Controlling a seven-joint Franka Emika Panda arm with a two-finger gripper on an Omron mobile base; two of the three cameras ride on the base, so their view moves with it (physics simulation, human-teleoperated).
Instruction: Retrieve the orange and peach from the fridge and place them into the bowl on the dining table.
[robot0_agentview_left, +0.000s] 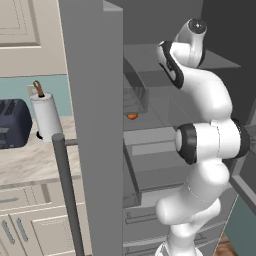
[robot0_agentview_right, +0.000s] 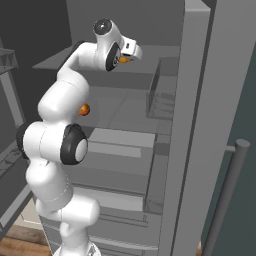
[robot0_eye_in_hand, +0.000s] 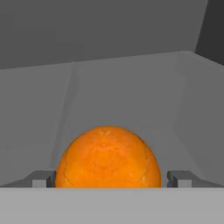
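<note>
1. Filling the low middle of the hand view, the orange (robot0_eye_in_hand: 108, 157) is sitting just ahead of the gripper (robot0_eye_in_hand: 112, 178), between its two grey fingertips (robot0_eye_in_hand: 43, 178).
2. Both fingertips are standing wide apart, one on each side of the orange, with a small gap showing on each side; they are spread fully and are not clamping it.
3. Behind the orange, the grey inner walls of the fridge (robot0_eye_in_hand: 131, 87) are closing off the far side.
4. From the right base view, the white arm (robot0_agentview_right: 62, 100) is reaching up and into the open fridge, and the orange (robot0_agentview_right: 123, 59) is showing as a small spot at the gripper, on a high shelf.
5. Lower down, a second orange-coloured fruit (robot0_agentview_right: 84, 109) is lying on a shelf beside the arm; whether it is the peach I cannot tell.
6. From the left base view, the fridge door (robot0_agentview_left: 95, 125) is standing open at near left, with a paper towel roll (robot0_agentview_left: 46, 116) and a dark toaster (robot0_agentview_left: 14, 122) on the tabletop (robot0_agentview_left: 30, 165) at left.
</note>
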